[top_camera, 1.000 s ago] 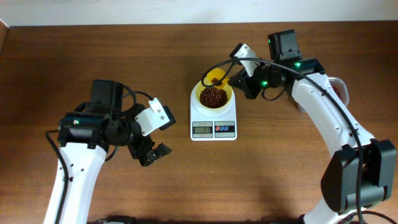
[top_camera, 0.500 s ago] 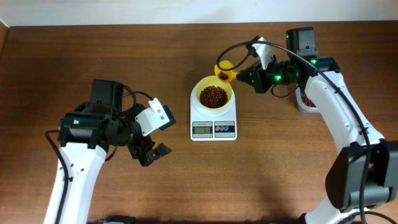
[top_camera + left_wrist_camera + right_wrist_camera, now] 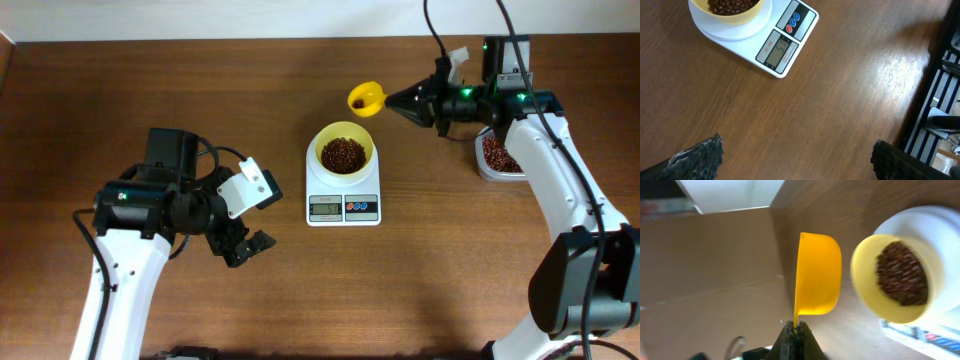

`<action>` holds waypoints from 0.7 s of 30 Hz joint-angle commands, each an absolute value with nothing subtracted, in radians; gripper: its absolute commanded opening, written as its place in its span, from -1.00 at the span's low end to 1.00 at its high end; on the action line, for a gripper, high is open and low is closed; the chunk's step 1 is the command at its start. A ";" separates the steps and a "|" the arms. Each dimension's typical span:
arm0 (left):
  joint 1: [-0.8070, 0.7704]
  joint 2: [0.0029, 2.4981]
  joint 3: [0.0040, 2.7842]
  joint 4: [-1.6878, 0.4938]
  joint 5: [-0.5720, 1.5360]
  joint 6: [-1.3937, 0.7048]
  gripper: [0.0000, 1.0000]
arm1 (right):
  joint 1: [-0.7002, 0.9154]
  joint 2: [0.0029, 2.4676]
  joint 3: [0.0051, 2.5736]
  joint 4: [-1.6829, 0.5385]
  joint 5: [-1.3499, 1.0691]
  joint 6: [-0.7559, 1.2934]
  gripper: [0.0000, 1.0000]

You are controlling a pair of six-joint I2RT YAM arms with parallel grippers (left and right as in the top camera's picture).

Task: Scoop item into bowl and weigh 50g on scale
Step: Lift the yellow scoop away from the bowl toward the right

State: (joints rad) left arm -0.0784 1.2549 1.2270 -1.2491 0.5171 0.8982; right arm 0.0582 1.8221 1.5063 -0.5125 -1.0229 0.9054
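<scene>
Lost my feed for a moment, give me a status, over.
Left gripper open, empty. Right gripper shut on scoop, held off the bowl. Bowl on scale, beans inside. Nothing in the way.

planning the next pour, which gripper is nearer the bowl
Right. The right gripper, holding the yellow scoop, is just beyond and right of the bowl; the left gripper lies farther off, near-left.

We note a table (image 3: 300, 300) of brown wood grain with a low sheen. The scale (image 3: 343, 190) is smooth white plastic with a grey screen. The bowl (image 3: 319, 150) and the scoop (image 3: 365, 97) look like smooth yellow plastic. The beans (image 3: 343, 153) are glossy. The tub (image 3: 484, 170) is clear plastic. The pads (image 3: 700, 157) of the left gripper (image 3: 247, 247) look dark and rough.
</scene>
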 commanded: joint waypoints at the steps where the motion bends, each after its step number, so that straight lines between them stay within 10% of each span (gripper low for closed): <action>1: -0.082 1.251 1.240 -1.250 0.535 0.914 0.97 | 0.053 1.787 1.524 -0.435 -1.128 1.035 -0.92; 12: -0.082 1.251 1.240 -1.250 0.535 0.914 0.97 | 0.104 1.793 1.524 0.089 -1.132 1.127 -0.92; 21: -0.082 1.251 1.240 -1.250 0.535 0.914 0.97 | 0.111 1.826 1.523 0.082 -1.230 0.881 -0.92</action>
State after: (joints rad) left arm -0.0784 1.2549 1.2270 -1.2495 0.5171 0.8982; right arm 0.1123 1.8214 1.5089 0.1078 -1.1683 1.0344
